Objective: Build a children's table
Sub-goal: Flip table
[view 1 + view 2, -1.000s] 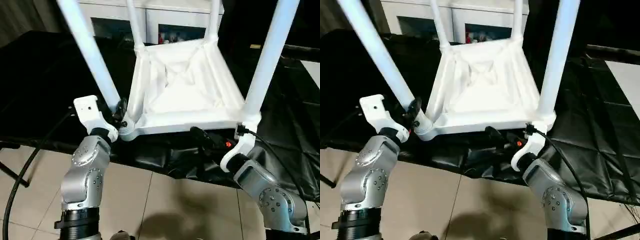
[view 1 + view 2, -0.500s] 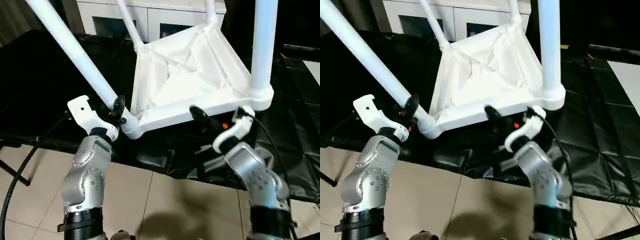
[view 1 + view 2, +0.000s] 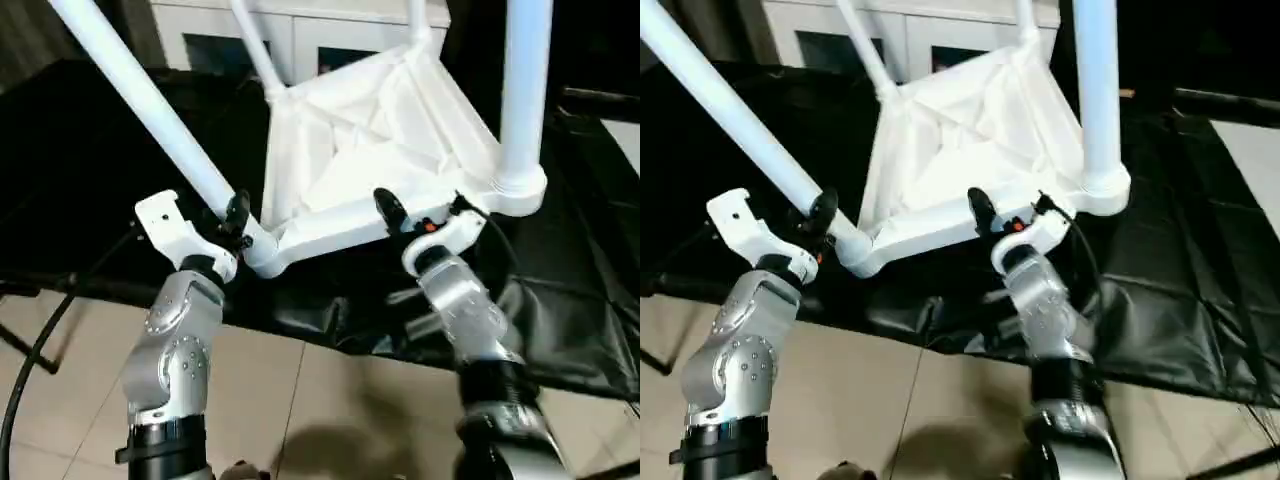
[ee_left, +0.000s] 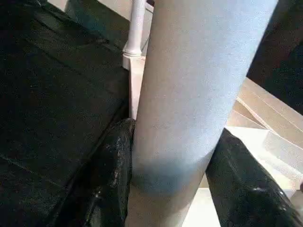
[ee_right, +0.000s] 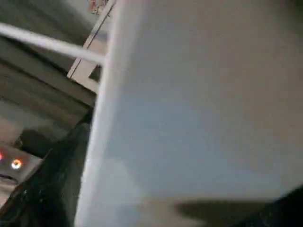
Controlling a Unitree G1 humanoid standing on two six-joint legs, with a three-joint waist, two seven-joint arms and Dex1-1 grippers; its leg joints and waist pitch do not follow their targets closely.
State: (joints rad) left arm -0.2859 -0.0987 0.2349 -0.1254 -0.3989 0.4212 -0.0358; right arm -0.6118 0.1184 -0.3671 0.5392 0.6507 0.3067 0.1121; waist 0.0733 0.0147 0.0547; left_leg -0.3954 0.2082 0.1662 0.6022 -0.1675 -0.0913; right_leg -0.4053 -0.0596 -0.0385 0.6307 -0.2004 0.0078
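Left eye view: table (image 3: 370, 130) upside down and tilted on a black-draped tabletop (image 3: 90, 150), ribbed underside up, four legs rising out of the corner sockets. Left gripper (image 3: 240, 222) closed on the near-left leg (image 3: 150, 105) just above its socket. Right gripper (image 3: 415, 207) spread wide at the table's near edge, between the two near corners, one black finger (image 3: 388, 207) up against the rim; near-right leg (image 3: 525, 90) just to its right, ungripped. Cabinet (image 3: 290, 30) at the far side. Tiled floor (image 3: 320, 400) below the near edge of the tabletop. Right eye view: same layout seen slightly shifted. Left wrist view: near-left leg clamped between two black fingers (image 4: 111, 179), far-left leg (image 4: 137, 23) beyond it. Right wrist view: white table surface very close, blurred; one dark finger (image 5: 57, 184) beside it, nothing gripped.
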